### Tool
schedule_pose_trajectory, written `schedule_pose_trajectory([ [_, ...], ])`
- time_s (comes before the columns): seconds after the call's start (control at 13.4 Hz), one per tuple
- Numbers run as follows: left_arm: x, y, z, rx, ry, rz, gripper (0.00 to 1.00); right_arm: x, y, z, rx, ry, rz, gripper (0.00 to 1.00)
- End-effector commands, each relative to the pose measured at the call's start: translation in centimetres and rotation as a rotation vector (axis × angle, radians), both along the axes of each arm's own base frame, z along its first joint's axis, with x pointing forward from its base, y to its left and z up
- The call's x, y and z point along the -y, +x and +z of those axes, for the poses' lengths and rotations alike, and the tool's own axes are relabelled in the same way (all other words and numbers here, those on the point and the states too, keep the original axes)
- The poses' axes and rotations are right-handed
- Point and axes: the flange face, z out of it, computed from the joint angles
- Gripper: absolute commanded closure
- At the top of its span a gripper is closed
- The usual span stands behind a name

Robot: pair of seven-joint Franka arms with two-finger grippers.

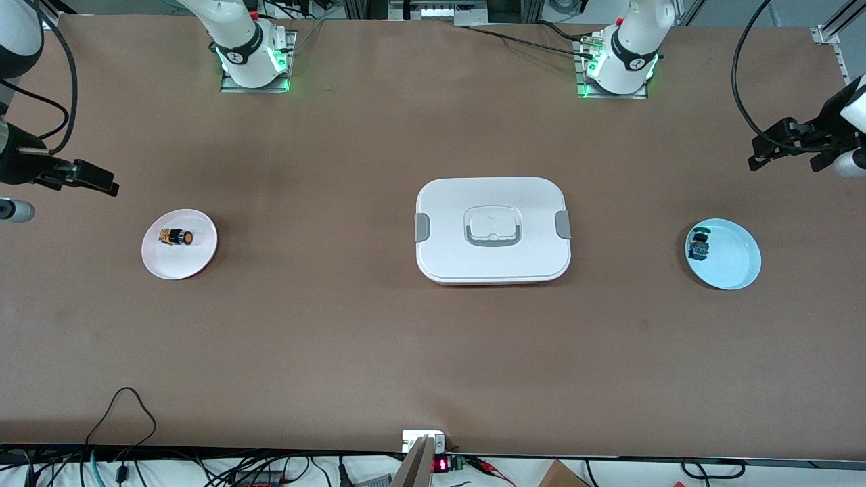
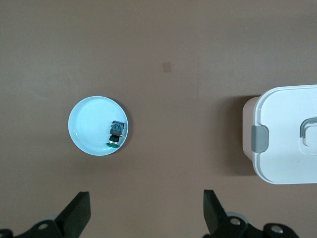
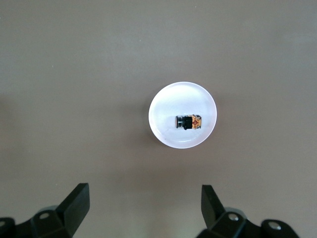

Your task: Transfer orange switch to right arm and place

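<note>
Currently a brown desk (image 1: 338,338) holds three things in a row. A white lidded box (image 1: 492,230) with grey side clips sits in the middle. Toward the right arm's end lies a white plate (image 1: 179,244), and the orange switch (image 1: 176,237) rests on its side on that plate, its black body and orange cap plain to see. Toward the left arm's end lies a pale blue plate (image 1: 724,254), and a blue switch with a green cap (image 1: 699,247) sits in it close to the rim.

The left arm waits and the right arm is moving, both raised at the ends of the desk. The right hand (image 1: 91,177) hangs over bare desk just beside the white plate, and its wrist view looks straight down on the orange switch (image 3: 188,121); its two black fingers (image 3: 74,206) stand wide apart and hold nothing. The left hand (image 1: 778,145) hangs over bare desk close to the blue plate, and its fingers (image 2: 77,213) are likewise spread wide and empty, with the blue plate and a corner of the box below it.

Judging by this, the task looks either finished or not begun. The orange switch lies at the right arm's end with no hand touching it, which fits a completed handover and placement. If that plate is the goal, nothing is left but to hold off.
</note>
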Motion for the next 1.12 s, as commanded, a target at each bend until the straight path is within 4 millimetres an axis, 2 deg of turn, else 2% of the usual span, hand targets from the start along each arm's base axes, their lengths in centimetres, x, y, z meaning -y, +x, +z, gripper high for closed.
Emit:
schedule_pose_trajectory([
  [0.0,0.1,0.1,0.5,-0.010,0.005,0.012,0.00,-0.1,-2.6,0.2,0.007,0.006,0.061,0.00],
  [0.3,0.1,0.1,0.5,-0.010,0.005,0.012,0.00,0.0,-3.2,0.4,-0.031,0.011,0.088,0.00],
  [1.04,-0.2,0.1,0.4,-0.015,0.005,0.016,0.00,-0.1,-2.7,1.4,-0.003,0.002,0.068,0.00],
])
